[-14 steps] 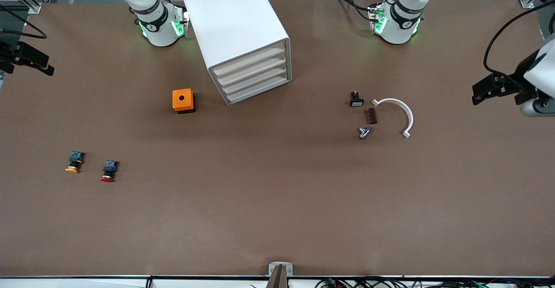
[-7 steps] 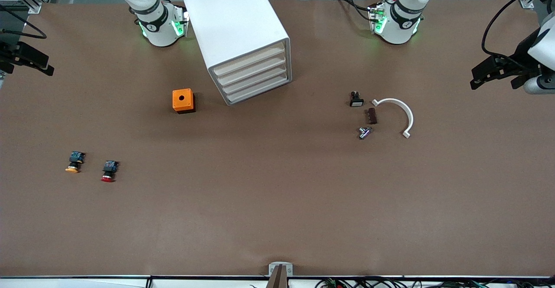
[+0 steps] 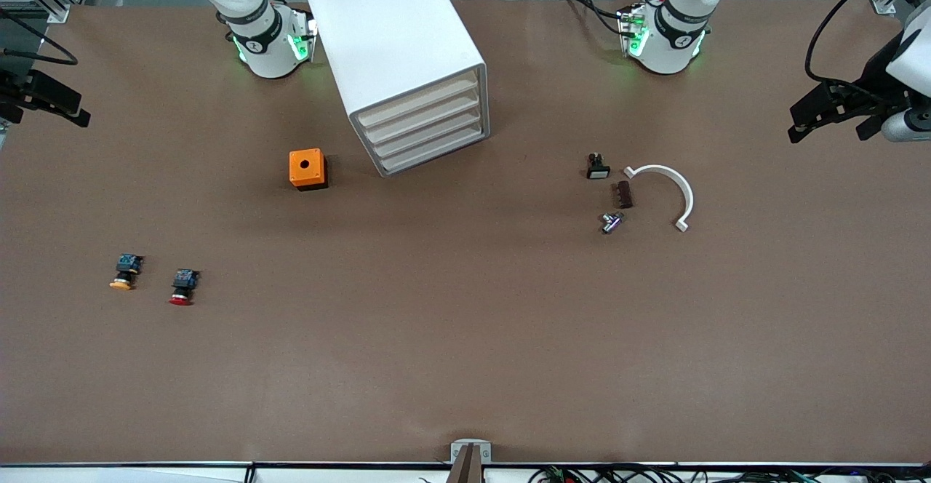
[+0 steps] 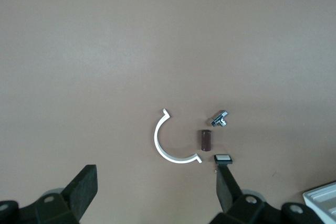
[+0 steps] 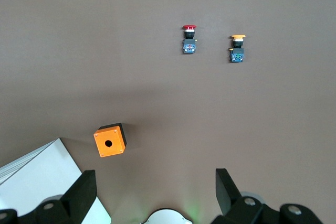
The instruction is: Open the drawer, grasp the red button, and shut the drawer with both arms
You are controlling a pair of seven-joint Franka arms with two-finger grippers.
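Up at the top centre of the front view, the drawer sits pushed fully shut as the uppermost of four alike trays in the tall white cabinet. Its front is flush with the three below, so nothing of its inside can be seen.

The button lies on its side on the bare worktop, low in the frame toward the right arm's end. It has a red mushroom cap and a black-and-blue body. Just beside it lies a twin with an orange-yellow cap. An orange box with a hole stands near the cabinet's corner.

Toward the left arm's end, a white arc clip curves near a small black switch, a brown block and a metal fitting.

The left pincer hangs over that end of the worktop, jaws spread wide and empty. The right pincer hangs over its own end, likewise spread with nothing between.
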